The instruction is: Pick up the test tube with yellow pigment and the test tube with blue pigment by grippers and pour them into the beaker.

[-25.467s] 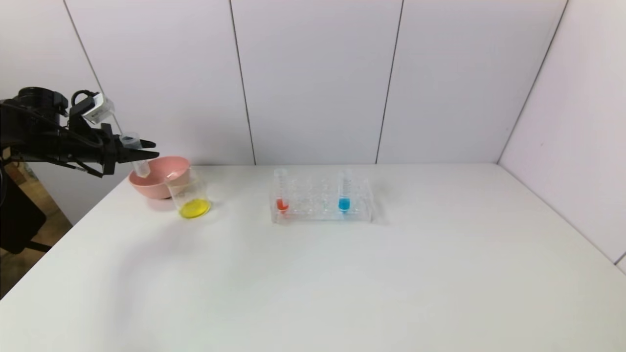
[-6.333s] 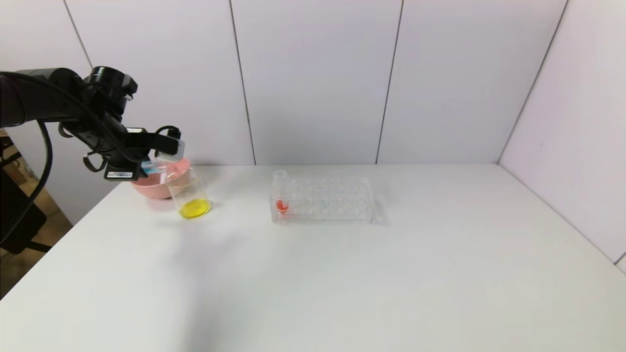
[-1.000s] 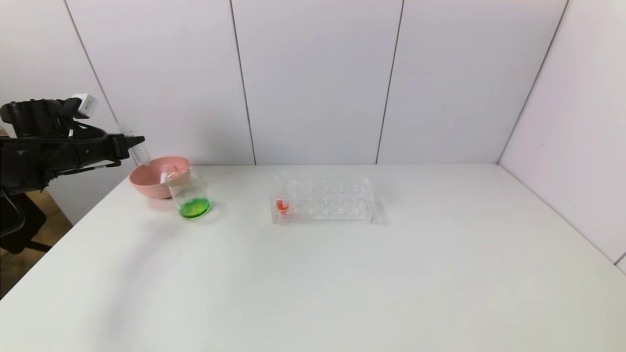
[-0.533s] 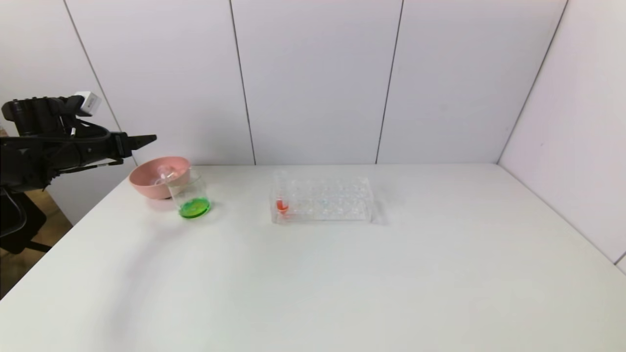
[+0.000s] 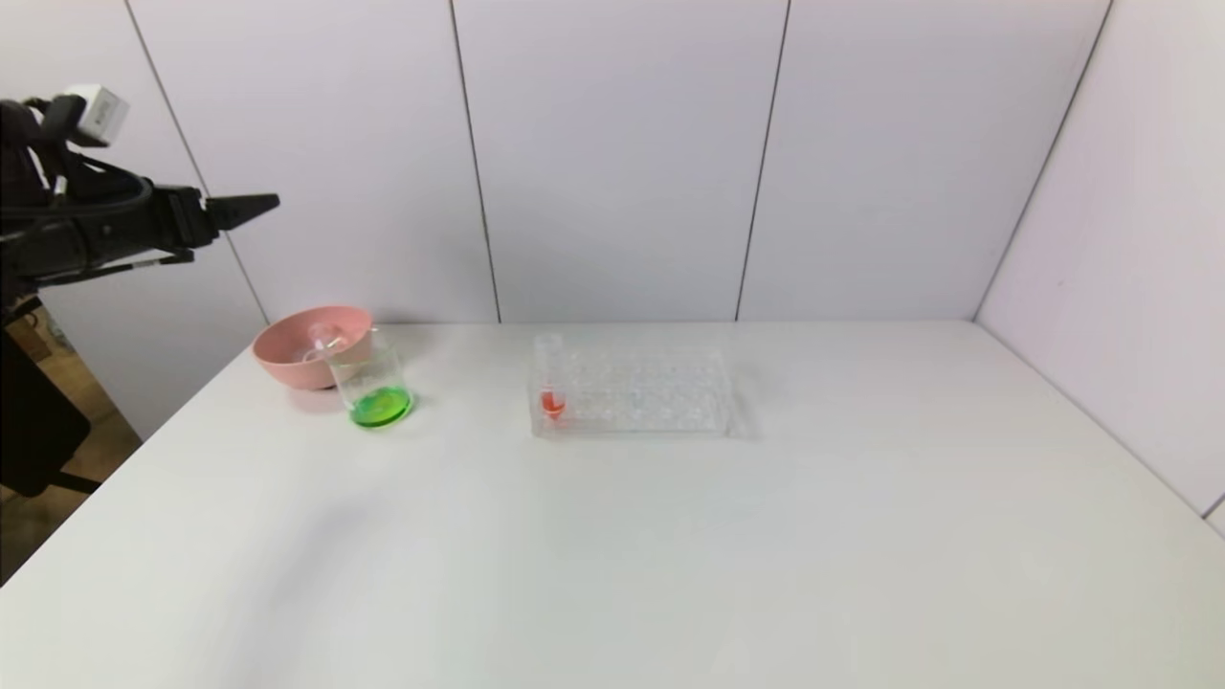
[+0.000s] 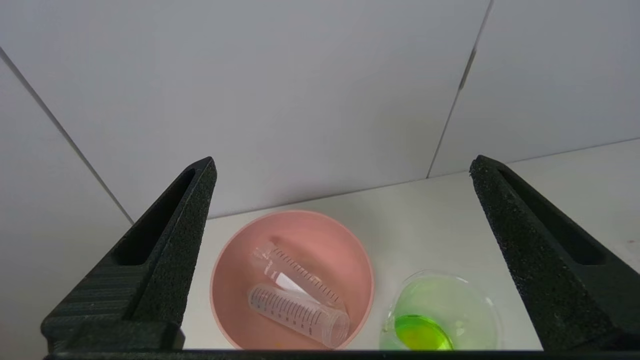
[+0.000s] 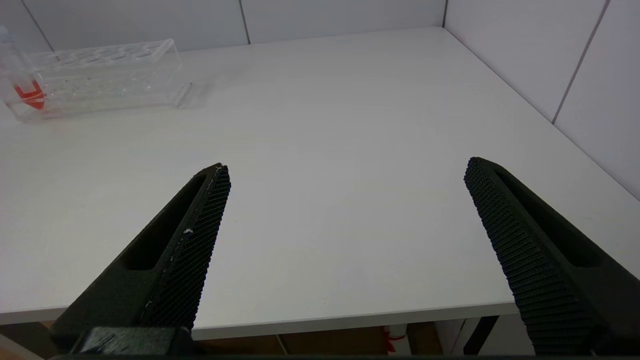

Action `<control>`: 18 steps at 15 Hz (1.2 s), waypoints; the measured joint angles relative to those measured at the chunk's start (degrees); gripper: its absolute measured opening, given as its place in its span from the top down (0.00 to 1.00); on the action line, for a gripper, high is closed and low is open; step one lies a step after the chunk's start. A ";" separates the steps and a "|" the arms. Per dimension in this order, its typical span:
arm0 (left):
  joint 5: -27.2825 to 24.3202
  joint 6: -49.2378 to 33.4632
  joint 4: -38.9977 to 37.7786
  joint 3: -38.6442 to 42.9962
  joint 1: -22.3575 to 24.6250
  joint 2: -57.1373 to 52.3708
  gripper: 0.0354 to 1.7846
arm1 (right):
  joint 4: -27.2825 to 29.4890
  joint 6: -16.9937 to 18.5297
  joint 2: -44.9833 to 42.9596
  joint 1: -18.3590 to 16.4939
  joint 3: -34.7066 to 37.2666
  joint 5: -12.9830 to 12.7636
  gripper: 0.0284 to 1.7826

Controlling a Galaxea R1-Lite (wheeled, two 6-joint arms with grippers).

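The beaker (image 5: 376,386) stands at the table's back left and holds bright green liquid; it also shows in the left wrist view (image 6: 442,315). Two empty clear tubes (image 6: 300,312) lie side by side in the pink bowl (image 6: 325,235) just behind the beaker. No tube in view holds yellow or blue liquid. My left gripper (image 5: 256,204) is open and empty, high above and to the left of the bowl; its wrist view shows it (image 6: 342,161) looking down on bowl and beaker. My right gripper (image 7: 345,167) is open and empty, low by the table's front edge.
A clear many-holed rack (image 5: 636,392) stands at the back middle with one red-liquid tube (image 5: 551,381) at its left end; the rack (image 7: 100,75) also shows in the right wrist view. The pink bowl (image 5: 287,359) nearly touches the beaker. White walls close off the back and right.
A second ago my left gripper held an empty tube over the bowl. It let go, the tube now lies in the bowl, and the gripper has risen and drawn back to the left.
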 joint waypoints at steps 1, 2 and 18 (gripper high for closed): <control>-0.30 -0.27 1.79 0.46 -0.34 -4.13 0.01 | 0.00 0.00 0.00 0.00 0.00 0.00 0.04; -0.66 -0.79 3.52 0.99 -0.80 -8.24 0.01 | 0.00 0.00 0.00 0.00 0.00 0.00 0.04; 30.18 -0.40 26.37 64.22 -16.63 -92.20 0.01 | -0.02 0.00 0.00 0.00 0.00 0.00 0.04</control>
